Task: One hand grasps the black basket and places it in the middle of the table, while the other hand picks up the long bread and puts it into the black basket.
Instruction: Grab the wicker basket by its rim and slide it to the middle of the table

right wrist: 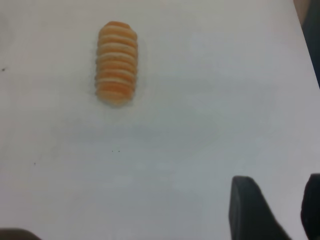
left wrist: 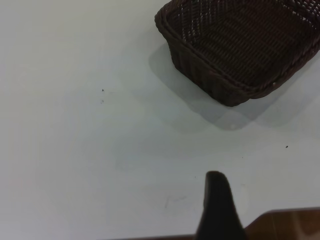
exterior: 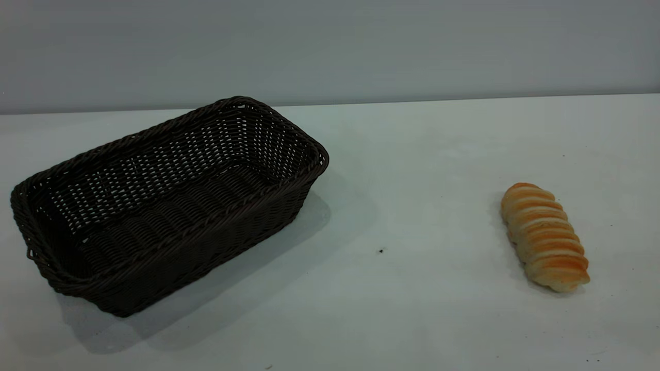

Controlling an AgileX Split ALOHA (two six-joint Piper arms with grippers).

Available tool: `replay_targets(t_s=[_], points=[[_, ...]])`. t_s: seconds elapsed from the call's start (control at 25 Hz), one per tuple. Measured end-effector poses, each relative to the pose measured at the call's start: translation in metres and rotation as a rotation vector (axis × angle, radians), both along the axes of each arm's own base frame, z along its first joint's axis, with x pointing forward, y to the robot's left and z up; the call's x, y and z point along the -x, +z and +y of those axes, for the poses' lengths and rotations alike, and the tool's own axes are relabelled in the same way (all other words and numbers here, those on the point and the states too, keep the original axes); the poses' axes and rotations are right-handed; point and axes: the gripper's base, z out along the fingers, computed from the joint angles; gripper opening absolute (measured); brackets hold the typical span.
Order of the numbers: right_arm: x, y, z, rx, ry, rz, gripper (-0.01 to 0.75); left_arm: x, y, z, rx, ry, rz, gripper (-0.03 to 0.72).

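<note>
The black basket (exterior: pixel 165 201) stands empty on the left side of the white table (exterior: pixel 412 170), its long axis running diagonally; one end of it shows in the left wrist view (left wrist: pixel 240 45). The long bread (exterior: pixel 544 237) lies ridged side up on the right side of the table, and also shows in the right wrist view (right wrist: pixel 116 62). Neither gripper shows in the exterior view. My left gripper (left wrist: pixel 218 210) hovers over bare table near its edge, well short of the basket. My right gripper (right wrist: pixel 277 200) is open and empty, above bare table some way from the bread.
A small dark speck (exterior: pixel 381 251) lies on the table between basket and bread. The table's edge with brown floor beyond (left wrist: pixel 285 225) is close to my left gripper. Another table edge (right wrist: pixel 307 30) shows in the right wrist view.
</note>
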Motion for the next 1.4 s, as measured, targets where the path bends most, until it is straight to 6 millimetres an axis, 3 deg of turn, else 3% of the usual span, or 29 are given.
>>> replay_targets(t_s=[0.76,1.0,1.16,1.28,1.4], points=[[0.000,0.000,0.000,0.000,0.000,0.000,0.237,0.000,0.000,0.000,0.001,0.000,-0.001,0.568],[0.000,0.000,0.001,-0.015,0.006,0.000,0.237,0.001,0.021,0.000,0.005,0.001,-0.152,0.568],[0.000,0.000,0.002,-0.023,0.010,-0.001,0.237,0.000,0.023,0.000,0.065,0.030,-0.160,0.568],[-0.001,0.004,0.003,-0.014,0.037,-0.007,0.255,-0.015,0.024,0.000,0.094,0.049,-0.069,0.568],[-0.008,0.012,0.007,-0.012,0.086,0.007,0.311,-0.043,0.021,0.000,0.099,0.063,0.092,0.568]])
